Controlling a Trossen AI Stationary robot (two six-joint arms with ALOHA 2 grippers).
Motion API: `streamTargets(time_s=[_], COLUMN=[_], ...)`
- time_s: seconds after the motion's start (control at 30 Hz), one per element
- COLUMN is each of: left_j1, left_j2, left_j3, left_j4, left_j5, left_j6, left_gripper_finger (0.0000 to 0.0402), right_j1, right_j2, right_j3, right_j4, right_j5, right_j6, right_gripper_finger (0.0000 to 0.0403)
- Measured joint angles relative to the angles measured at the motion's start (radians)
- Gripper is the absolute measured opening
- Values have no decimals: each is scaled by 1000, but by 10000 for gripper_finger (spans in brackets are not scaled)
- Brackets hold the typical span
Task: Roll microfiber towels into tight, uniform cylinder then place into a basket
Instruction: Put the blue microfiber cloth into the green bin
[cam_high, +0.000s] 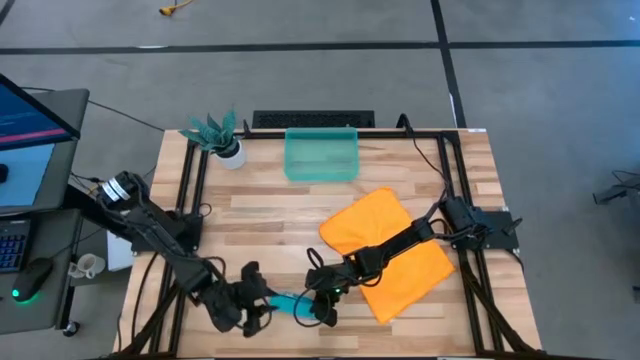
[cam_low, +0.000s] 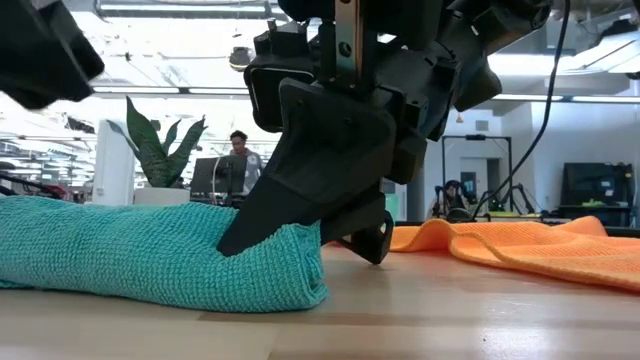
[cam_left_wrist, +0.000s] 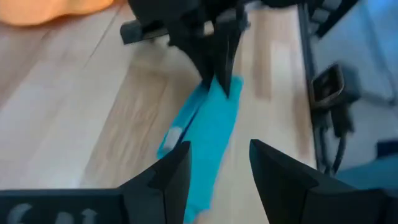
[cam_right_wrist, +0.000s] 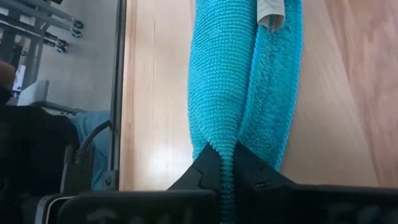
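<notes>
Teal towel (cam_right_wrist: 239, 87) lies rolled/folded lengthwise into a long narrow strip on the wood table (cam_high: 260, 215), near the front edge, between the 2 grippers. White care tag (cam_right_wrist: 270, 15) shows at the strip's far end from the right gripper

Right gripper (cam_right_wrist: 222, 169): fingers pinched narrow on a fold of the teal towel at one end, cloth visibly squeezed between the tips. In the low view the gripper (cam_low: 305, 235) presses down on top of that end, towel bunched under it

Left gripper (cam_left_wrist: 217, 165): fingers spread, nothing between them, hovering well above the opposite end of the teal strip (cam_left_wrist: 208, 134), not touching the cloth. The right gripper is to the right of it, at the other end of the strip

Orange towel (cam_high: 390, 250): flat, unrolled, behind the right gripper under the right arm, apart from the teal one

Basket (cam_high: 321, 155): well beyond both grippers at the table's far edge, nothing visible inside

Plant in white pot (cam_high: 222, 140) just beside the basket, on the left arm's side

2 people in the room behind, low view only
</notes>
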Motion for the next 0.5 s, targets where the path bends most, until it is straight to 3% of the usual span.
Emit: streamTargets(time_s=[0.13,0.27,0.5], left_j1=[2,25,90], left_j2=[-2,-2,-2], left_j3=[-91,-99,-98], left_j4=[226,220,210], left_j5=[-71,-91,17], left_j6=[-36,-78,-63], left_gripper_finger=[155,155,155], right_j1=[5,10,10], right_j2=[0,0,1], right_j3=[0,-1,-2], right_j4=[0,3,5], right_j5=[4,8,27], right_j6=[-2,-4,-6], right_gripper_finger=[31,23,31])
